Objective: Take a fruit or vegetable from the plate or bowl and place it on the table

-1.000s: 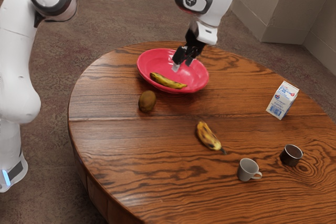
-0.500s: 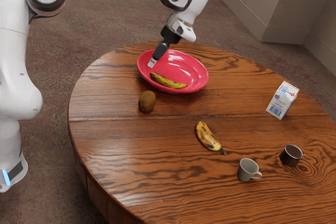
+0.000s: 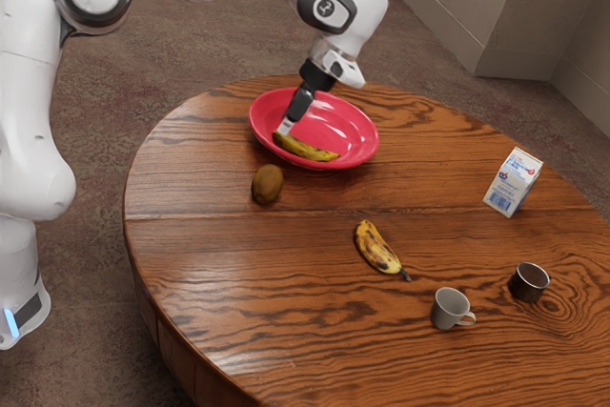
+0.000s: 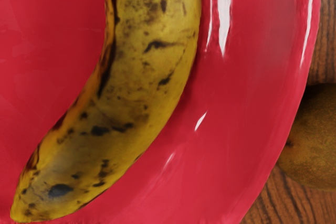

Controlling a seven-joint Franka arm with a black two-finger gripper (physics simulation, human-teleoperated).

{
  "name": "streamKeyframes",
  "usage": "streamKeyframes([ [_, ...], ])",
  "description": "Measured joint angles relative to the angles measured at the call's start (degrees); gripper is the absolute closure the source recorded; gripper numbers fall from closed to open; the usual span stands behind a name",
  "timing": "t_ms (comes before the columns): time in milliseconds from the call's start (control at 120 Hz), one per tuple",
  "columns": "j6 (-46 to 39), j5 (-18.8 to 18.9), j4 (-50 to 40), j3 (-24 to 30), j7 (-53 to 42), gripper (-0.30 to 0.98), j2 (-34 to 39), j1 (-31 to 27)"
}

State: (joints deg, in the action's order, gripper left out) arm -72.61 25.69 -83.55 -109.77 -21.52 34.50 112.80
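Nearest you in the exterior view stand a grey mug (image 3: 448, 309) and a dark cup (image 3: 529, 283). Beyond them a loose banana (image 3: 378, 247) lies on the round wooden table (image 3: 229, 283), with a milk carton (image 3: 513, 182) towards the exterior view's right and a kiwifruit (image 3: 268, 184) just beside the red bowl (image 3: 348, 126). Inside the bowl, along its near side, rests your likely target, the spotted banana (image 3: 307, 148). The gripper (image 3: 286, 129) is low over the bowl, at that fruit's end on the exterior view's left; you cannot tell from these pictures how wide it is set or whether it has hold of anything.

Handling, as judged: expect a light, ripe fruit, soft under smooth skin, easily bruised and apt to roll or slide on the glossy bowl. Take it across the thick middle of its curve, squarely and with gentle pressure; a hold near the tapered end could let it swing. Lift it clear of the rim before carrying it to open wood.
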Motion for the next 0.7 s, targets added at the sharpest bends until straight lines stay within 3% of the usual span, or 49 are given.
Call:
streamKeyframes([
  [225, -4.8, 3.0, 1.1, -1.3, -6.2, 0.00, 0.1, 2.8],
  [700, -8.7, 3.4, 1.0, -3.1, -16.4, 0.00, 2.3, 5.3],
])
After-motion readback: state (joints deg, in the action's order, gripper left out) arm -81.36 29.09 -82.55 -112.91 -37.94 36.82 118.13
